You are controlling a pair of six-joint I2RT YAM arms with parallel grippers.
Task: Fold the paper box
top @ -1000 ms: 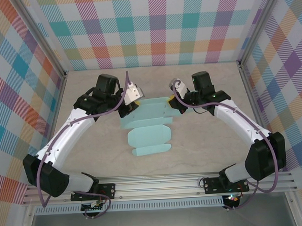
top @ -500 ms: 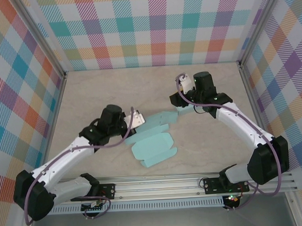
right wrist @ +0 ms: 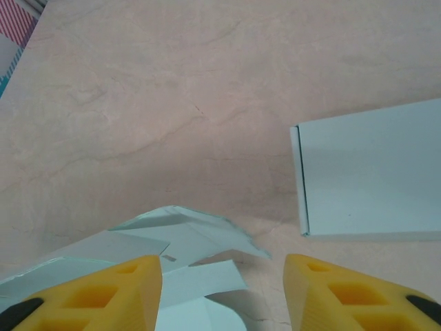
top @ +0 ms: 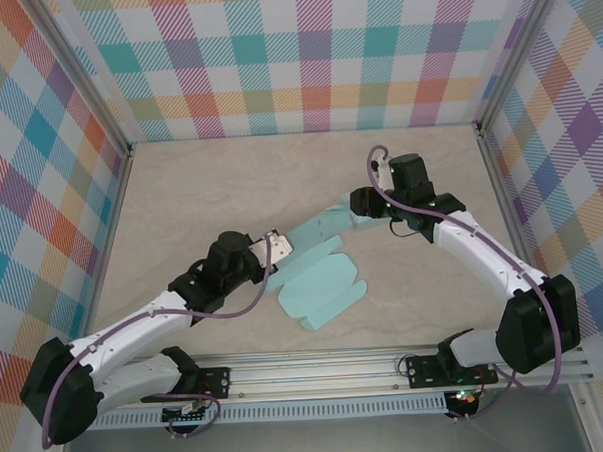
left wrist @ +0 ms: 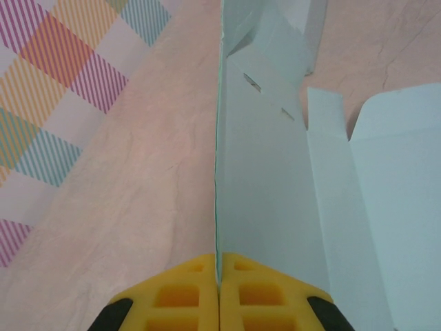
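The pale blue paper box (top: pixel 322 277) lies unfolded just below the middle of the overhead frame. One panel stands on edge where my left gripper (left wrist: pixel 219 276) is clenched on it, yellow fingers (left wrist: pixel 179 293) pressed together on the thin sheet. My right gripper (right wrist: pixel 224 276) is spread wide over the box's upper-right flaps, grasping nothing, and around us the beige marbled table (top: pixel 190 186) runs to bright checked walls (top: pixel 314 55), with a metal rail (top: pixel 318 370) along the bottom.

Bright, even, diffuse light falls from above; shadows under the arms are faint; no glare; wrist views blur softly up close.
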